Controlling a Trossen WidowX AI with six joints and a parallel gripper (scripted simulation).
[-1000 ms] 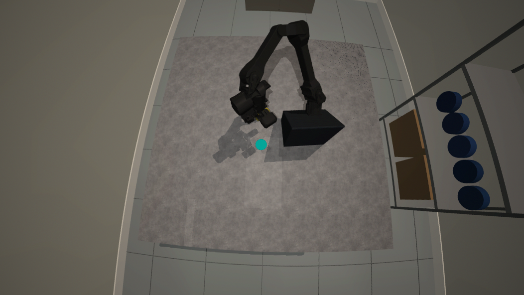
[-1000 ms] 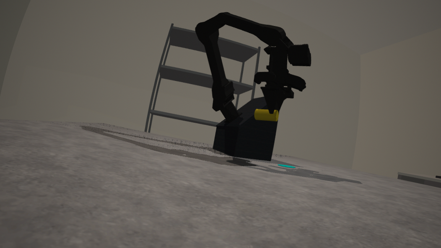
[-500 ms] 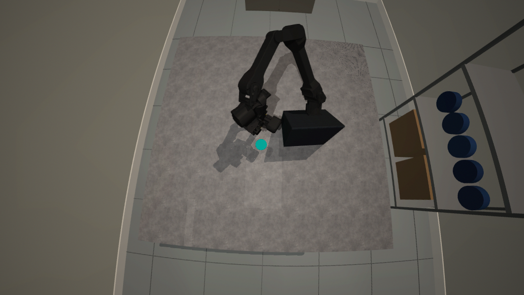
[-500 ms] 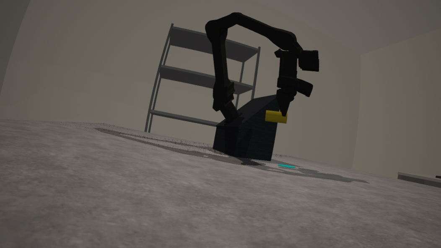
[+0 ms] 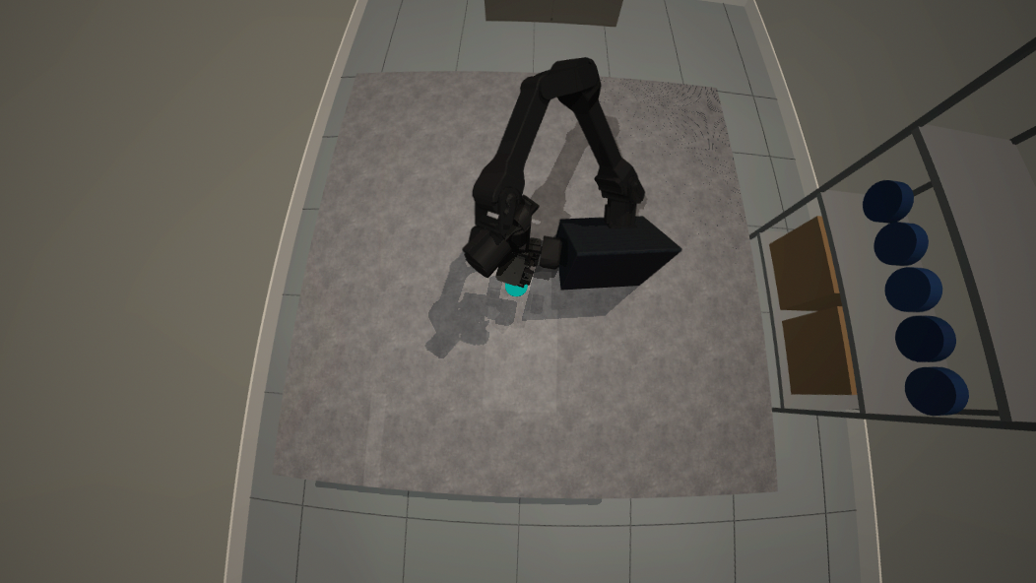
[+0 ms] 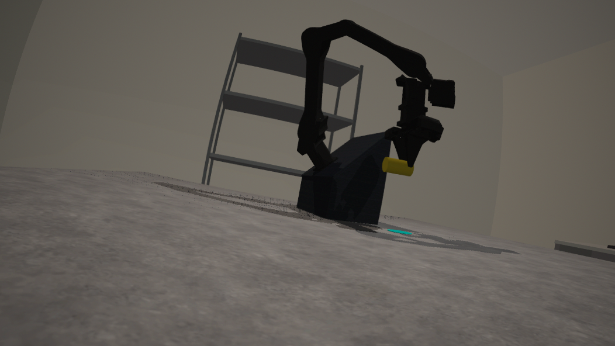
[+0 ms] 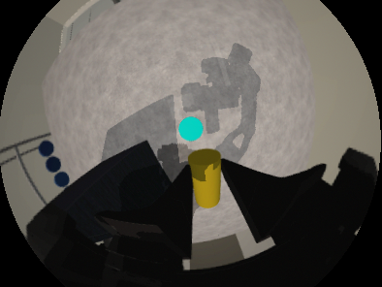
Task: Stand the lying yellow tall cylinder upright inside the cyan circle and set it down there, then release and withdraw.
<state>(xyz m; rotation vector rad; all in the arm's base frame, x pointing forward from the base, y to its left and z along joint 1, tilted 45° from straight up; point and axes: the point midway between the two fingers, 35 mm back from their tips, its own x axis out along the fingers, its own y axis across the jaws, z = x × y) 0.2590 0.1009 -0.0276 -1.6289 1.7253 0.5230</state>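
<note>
The yellow tall cylinder (image 6: 396, 166) (image 7: 207, 181) is held in the air, lying nearly level in the exterior view. My gripper (image 6: 410, 165) (image 7: 205, 165) is shut on it, with its fingers pointing down and gripping near the cylinder's right end in that view. The cylinder is hidden under the arm in the top view. The cyan circle (image 5: 516, 289) (image 6: 399, 231) (image 7: 191, 129) lies flat on the surface well below the gripper. In the top view the gripper partly covers it. In the wrist view it is fully seen, just beyond the cylinder's far end.
The dark wedge-shaped base block (image 5: 615, 253) (image 6: 344, 193) stands close beside the gripper and the circle. The arm's shadow falls around the circle on the grey surface (image 5: 622, 406). A shelf rack (image 5: 847, 311) (image 6: 262, 168) stands off the surface, beyond the base.
</note>
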